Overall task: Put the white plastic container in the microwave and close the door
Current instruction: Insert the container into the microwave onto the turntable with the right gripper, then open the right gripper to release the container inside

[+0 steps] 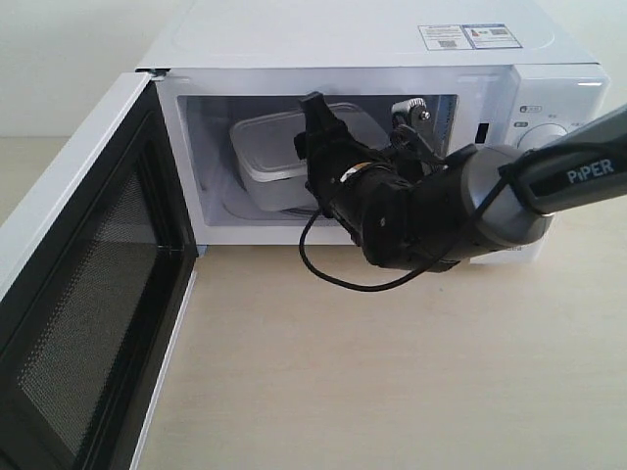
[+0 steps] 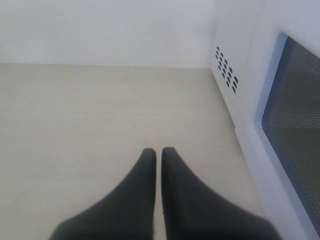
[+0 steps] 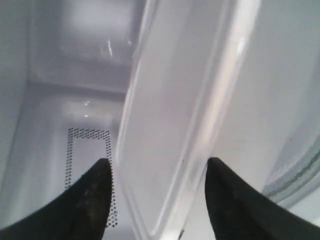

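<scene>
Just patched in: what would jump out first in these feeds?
The right gripper reaches into the microwave, jaws spread either side of the white plastic container that sits inside. Next comes the door, swung wide open across the left of the exterior view.

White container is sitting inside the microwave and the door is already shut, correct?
Not quite. The white plastic container is inside the microwave, but the door is not shut: it stands wide open, as the exterior view shows.
</scene>
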Controlling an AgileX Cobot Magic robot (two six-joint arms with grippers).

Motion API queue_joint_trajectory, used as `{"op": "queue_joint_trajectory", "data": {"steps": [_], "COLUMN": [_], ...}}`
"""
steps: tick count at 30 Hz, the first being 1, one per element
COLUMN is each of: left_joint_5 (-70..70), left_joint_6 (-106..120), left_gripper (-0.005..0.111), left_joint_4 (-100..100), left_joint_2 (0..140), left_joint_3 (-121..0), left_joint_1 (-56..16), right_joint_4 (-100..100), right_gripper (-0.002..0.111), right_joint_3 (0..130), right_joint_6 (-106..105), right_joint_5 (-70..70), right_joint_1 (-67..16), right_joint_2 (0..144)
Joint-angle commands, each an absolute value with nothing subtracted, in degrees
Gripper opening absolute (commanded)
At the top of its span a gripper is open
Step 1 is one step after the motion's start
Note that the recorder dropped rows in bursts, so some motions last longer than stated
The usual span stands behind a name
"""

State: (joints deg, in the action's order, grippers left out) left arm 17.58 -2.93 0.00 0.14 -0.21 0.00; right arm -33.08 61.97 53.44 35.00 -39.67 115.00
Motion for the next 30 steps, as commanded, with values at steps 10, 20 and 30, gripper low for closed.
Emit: {"op": "queue_joint_trajectory", "data": {"steps": [10,20,30], "left_joint_5": [17.60,17.60,17.60], "left_joint_6": [-3.40,-3.40,-3.40], "left_gripper": [0.004,0.004,0.004], "left_joint_4": [0.00,0.00,0.00], "left_joint_2": [0.00,0.00,0.00], "left_joint_3": [0.00,0.00,0.00], "left_joint_1": [0.10,0.10,0.10], "right_joint_4": [-26.20,-15.93,-17.09], "right_gripper": [0.051,0.002,0.001], "right_joint_3": [54.96,54.96,60.27], "right_joint_6": [27.65,2.30,2.87], "right_joint_5": [28.87,27.59,33.92], "right_joint_1": [-39.93,-39.93,-39.93], "right_joint_2": [106.98,109.46,117.52]}}
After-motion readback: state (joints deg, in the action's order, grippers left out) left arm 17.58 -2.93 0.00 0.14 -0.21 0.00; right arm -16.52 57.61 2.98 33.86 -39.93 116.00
